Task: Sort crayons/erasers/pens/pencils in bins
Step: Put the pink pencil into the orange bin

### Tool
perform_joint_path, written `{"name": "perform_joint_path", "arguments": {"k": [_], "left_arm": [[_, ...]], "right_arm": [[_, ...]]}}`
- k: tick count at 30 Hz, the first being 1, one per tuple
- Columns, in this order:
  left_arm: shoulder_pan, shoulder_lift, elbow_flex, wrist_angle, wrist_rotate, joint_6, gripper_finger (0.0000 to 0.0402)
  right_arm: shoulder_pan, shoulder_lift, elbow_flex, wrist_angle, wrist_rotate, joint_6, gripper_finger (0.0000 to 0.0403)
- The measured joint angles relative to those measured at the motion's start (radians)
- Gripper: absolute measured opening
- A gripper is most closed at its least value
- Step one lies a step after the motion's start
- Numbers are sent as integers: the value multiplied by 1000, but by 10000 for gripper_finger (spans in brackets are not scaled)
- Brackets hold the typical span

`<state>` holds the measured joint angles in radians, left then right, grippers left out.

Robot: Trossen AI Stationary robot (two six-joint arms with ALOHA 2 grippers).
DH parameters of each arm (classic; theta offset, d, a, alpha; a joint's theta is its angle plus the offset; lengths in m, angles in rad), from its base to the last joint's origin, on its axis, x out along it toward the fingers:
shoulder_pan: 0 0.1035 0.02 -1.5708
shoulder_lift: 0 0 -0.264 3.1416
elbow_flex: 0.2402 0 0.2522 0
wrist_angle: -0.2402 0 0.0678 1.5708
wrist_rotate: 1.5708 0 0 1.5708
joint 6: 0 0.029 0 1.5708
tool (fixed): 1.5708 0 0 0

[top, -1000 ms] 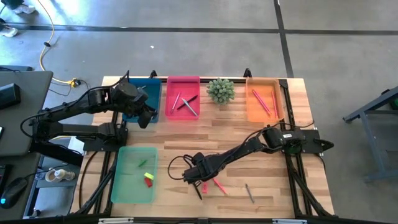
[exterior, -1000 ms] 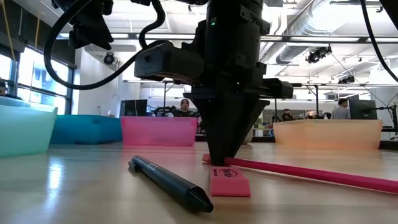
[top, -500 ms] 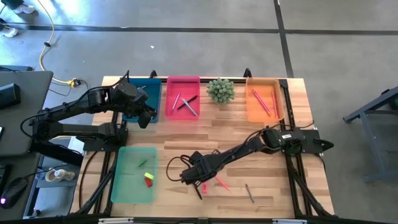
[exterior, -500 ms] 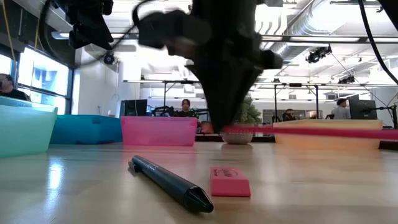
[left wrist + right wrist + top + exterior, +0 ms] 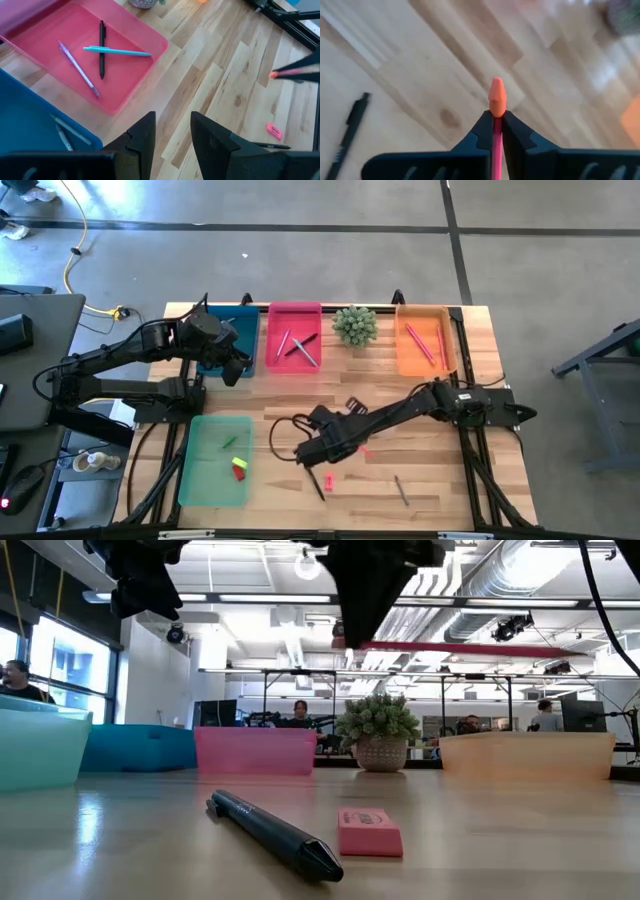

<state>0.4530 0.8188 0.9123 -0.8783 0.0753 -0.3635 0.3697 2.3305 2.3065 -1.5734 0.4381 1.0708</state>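
While the right gripper (image 5: 338, 442) is pinched tight on a pink pencil (image 5: 496, 104) with an orange rubber tip, it hangs above mid-table, which I judge suits carrying the pencil to the orange bin (image 5: 424, 342) at about two o'clock, where similar pink sticks lie. Below it at six o'clock, a pink eraser (image 5: 369, 832) lies unsorted beside a black pen (image 5: 272, 831); its embossed label is too small to read. At ten o'clock the left gripper (image 5: 172, 131) waits part-open and empty over the blue bin (image 5: 233, 336), near the pink bin (image 5: 116, 70).
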Motion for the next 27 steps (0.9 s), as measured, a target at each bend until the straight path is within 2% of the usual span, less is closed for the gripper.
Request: {"name": "perform_joint_path", "arguments": {"k": [5,10,13,19,27], "left_arm": [[0,0,0,0,0,0,113],[0,1,0,0,0,0,113],[0,1,0,0,0,0,113],[0,1,0,0,0,0,113],[0,1,0,1,0,0,113]], "right_arm": [[-21,-41,-15,1,68,-84,5],[-64,-66,-27,3,88,-200,5],[-89,-94,-83,3,89,-262,5],[-134,-245,-311,3,90,-267,4],[-218,-533,-641,103,177,-264,4]]}}
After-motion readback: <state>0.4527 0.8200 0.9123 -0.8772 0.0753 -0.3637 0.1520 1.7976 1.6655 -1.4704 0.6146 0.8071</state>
